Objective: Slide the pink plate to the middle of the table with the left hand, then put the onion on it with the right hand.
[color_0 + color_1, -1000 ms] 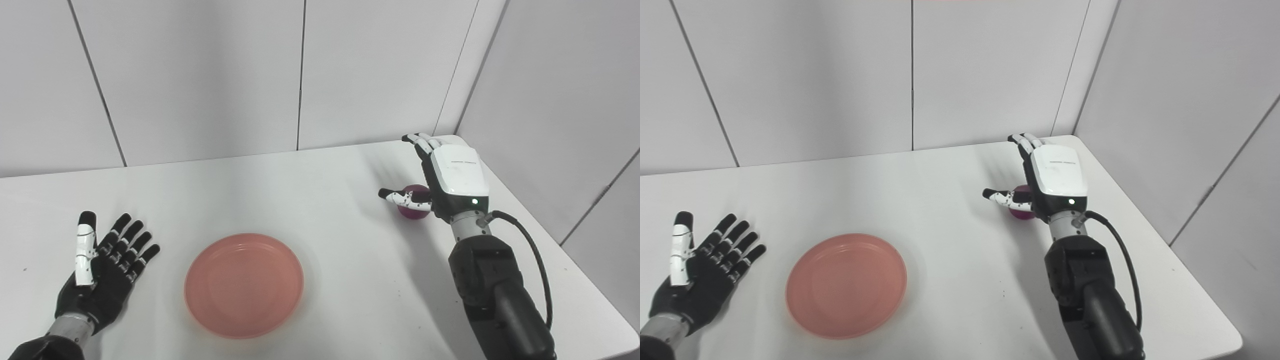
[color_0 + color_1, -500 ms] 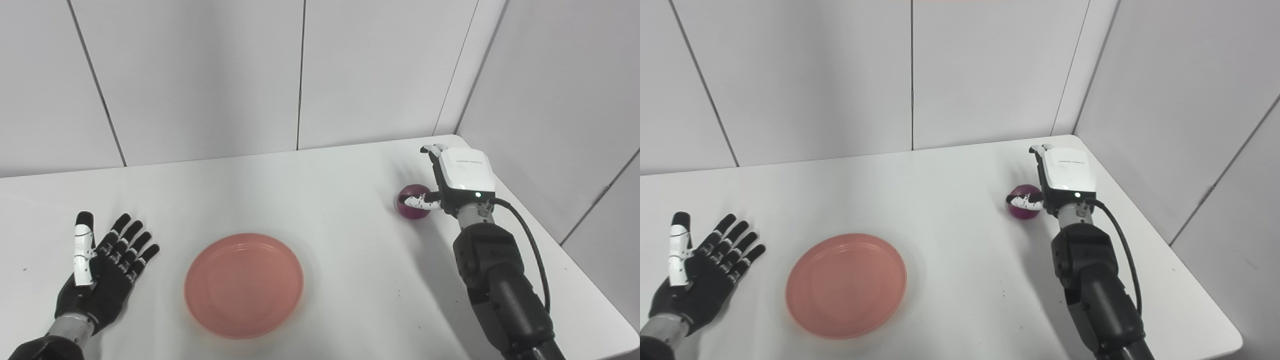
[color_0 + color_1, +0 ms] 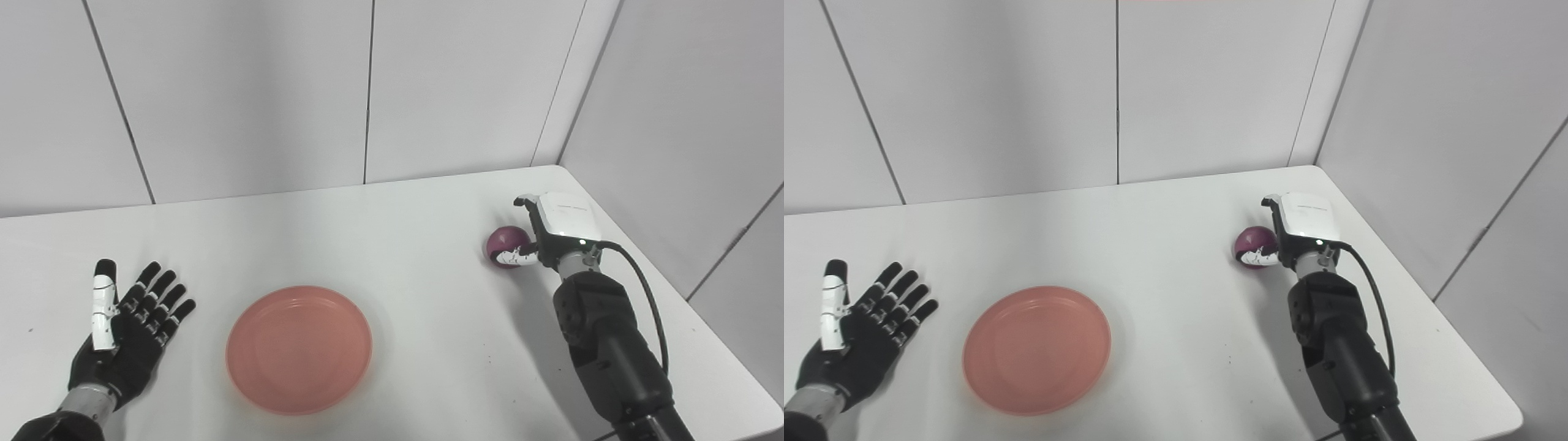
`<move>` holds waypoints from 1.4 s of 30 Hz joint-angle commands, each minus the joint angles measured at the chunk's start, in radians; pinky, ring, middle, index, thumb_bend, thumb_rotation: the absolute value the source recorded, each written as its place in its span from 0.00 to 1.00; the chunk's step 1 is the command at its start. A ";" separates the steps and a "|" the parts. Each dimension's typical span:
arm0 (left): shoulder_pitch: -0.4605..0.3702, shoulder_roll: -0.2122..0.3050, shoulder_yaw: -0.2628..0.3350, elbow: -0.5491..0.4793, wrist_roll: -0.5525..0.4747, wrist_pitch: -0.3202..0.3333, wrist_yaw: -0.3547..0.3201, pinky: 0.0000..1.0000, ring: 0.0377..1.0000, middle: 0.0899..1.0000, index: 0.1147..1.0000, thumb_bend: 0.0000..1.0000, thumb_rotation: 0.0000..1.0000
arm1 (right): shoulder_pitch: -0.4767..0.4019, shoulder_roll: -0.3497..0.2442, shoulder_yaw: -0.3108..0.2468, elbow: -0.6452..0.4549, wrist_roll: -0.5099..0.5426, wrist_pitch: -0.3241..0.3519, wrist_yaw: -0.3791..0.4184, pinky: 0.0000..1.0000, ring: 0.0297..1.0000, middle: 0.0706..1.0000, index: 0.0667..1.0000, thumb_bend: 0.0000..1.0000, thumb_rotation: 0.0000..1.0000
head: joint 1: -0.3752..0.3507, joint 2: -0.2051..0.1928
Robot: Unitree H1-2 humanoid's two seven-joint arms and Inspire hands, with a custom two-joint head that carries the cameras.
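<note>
Already my pink plate (image 3: pixel 299 349) sits mid-table; my left hand (image 3: pixel 125 334) rests open, fingers spread. My right hand (image 3: pixel 554 229) curls around the red onion (image 3: pixel 506 244); grip unconfirmed, placing remains.

Pink plate (image 3: pixel 299 350) smooth matt plastic; onion (image 3: pixel 506 244) glossy purple skin; table (image 3: pixel 343 233) smooth white (faintly speckled).

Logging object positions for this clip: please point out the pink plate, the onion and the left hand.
pink plate (image 3: pixel 299 349): left eye view, on the flat centre of the dish.
onion (image 3: pixel 505 241): left eye view, on its exposed purple upper side.
left hand (image 3: pixel 860 340): right eye view, on the black palm.
</note>
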 commanded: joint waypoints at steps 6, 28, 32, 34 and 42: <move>0.021 0.001 -0.012 0.024 -0.002 0.021 0.026 1.00 0.98 0.99 1.00 0.74 0.93 | -0.041 -0.009 0.001 0.002 0.061 0.027 -0.028 0.47 0.71 0.80 0.81 0.95 0.45 | 0.003 0.002; 0.026 0.004 -0.021 0.017 -0.014 0.021 0.041 1.00 0.98 0.99 1.00 0.72 0.93 | -0.050 -0.014 0.053 0.039 0.032 0.046 0.027 0.45 0.67 0.78 0.82 0.94 0.41 | 0.008 0.009; 0.026 0.005 -0.019 0.017 -0.014 0.021 0.035 1.00 0.99 0.99 1.00 0.72 0.93 | -0.054 -0.017 0.052 0.039 0.004 0.046 0.062 0.45 0.67 0.79 0.82 0.95 0.40 | 0.007 0.010; 0.025 0.005 -0.018 0.018 -0.021 0.021 0.037 1.00 0.99 0.99 1.00 0.72 0.92 | -0.054 -0.017 0.050 0.039 0.000 0.046 0.071 0.46 0.67 0.79 0.82 0.95 0.40 | 0.007 0.010; 0.023 0.008 -0.020 0.020 -0.011 0.021 0.029 1.00 0.98 0.99 1.00 0.74 0.91 | -0.053 -0.016 0.041 0.038 -0.014 0.046 0.098 0.47 0.68 0.79 0.82 0.96 0.38 | 0.005 0.014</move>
